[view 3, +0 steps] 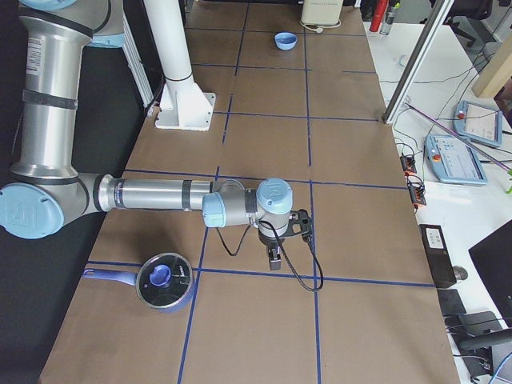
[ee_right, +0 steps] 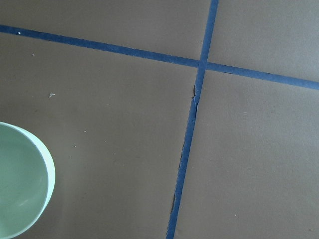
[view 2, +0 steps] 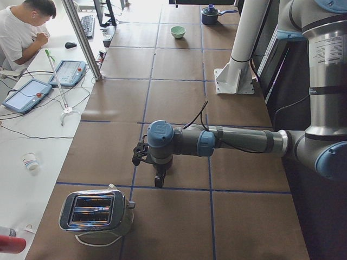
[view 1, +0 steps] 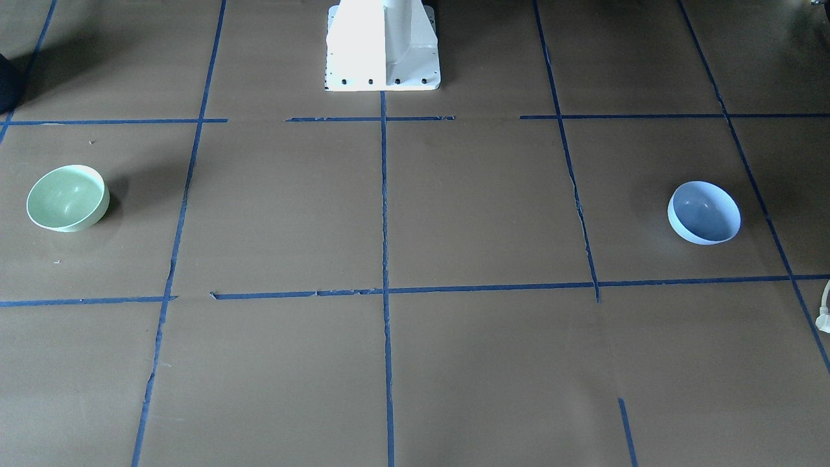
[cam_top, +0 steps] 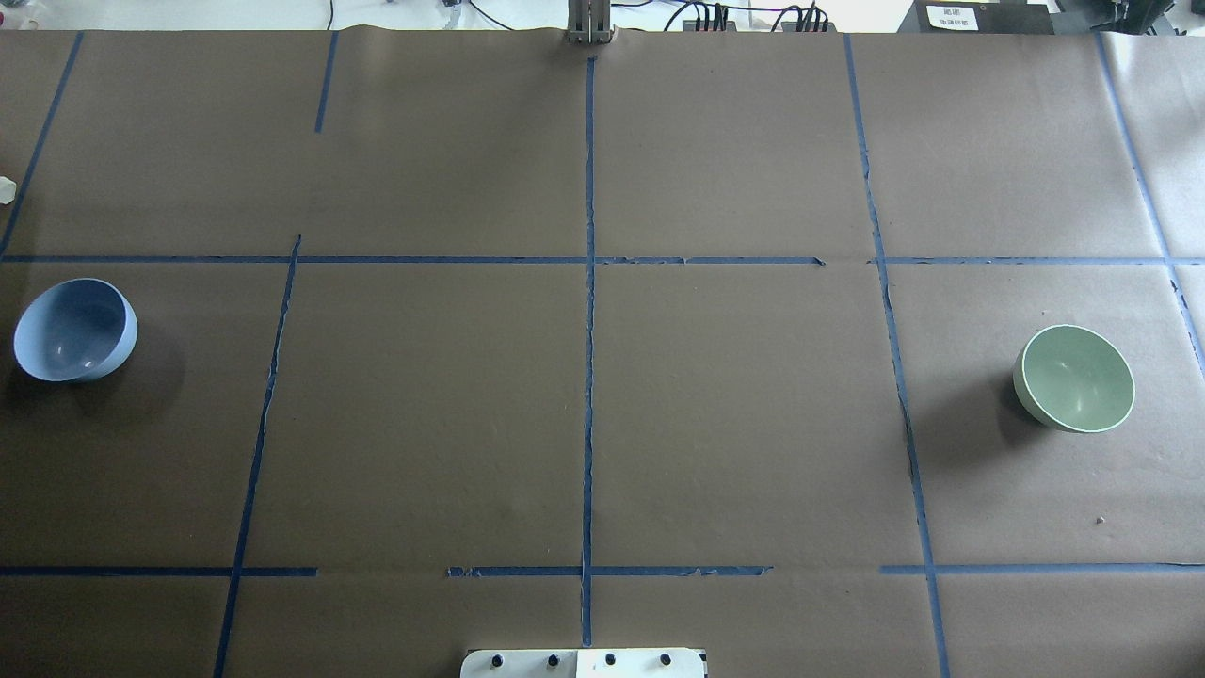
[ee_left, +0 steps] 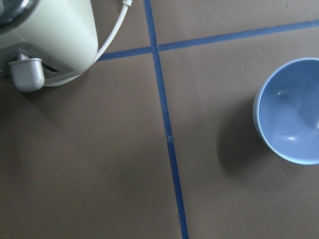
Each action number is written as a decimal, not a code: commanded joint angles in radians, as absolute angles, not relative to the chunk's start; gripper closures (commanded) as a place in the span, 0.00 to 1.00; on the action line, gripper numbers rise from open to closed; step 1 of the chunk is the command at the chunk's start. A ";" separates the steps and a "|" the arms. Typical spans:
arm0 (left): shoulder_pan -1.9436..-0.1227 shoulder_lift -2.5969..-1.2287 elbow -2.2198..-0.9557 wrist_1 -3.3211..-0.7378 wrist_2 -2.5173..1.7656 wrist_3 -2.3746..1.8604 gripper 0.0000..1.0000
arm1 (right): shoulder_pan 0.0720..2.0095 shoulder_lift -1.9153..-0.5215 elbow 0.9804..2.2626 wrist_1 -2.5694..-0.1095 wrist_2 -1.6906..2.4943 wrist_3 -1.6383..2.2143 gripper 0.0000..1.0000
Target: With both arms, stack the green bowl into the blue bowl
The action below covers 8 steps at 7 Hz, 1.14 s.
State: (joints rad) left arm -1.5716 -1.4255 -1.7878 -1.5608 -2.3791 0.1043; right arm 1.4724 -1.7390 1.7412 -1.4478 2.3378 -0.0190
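Two bowls well apart on the desk, an arm over each end

The green bowl (view 1: 67,198) stands upright at the end of the desk (view 1: 454,214) on the robot's right, and the blue bowl (view 1: 704,212) stands upright at the opposite end, near a toaster (ee_left: 45,35). The left fingers (view 2: 159,180) point down above the desk near the blue bowl, the right fingers (view 3: 274,260) likewise near the green bowl; both pairs are wide open

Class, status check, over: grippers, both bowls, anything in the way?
Left gripper, right gripper: clear of both bowls, both open. Green bowl and blue bowl far apart, unstacked. Only tape lines between them.
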 commanded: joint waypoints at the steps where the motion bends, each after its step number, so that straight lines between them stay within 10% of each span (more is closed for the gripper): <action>1: -1.563 -1.404 -1.817 -1.543 -2.393 0.110 0.00 | 1.473 -1.741 1.750 -1.445 2.351 -0.018 0.00; 8: -1.384 -1.404 -1.690 -1.824 -2.480 -0.103 0.00 | 1.470 -1.740 1.733 -1.445 2.353 -0.018 0.00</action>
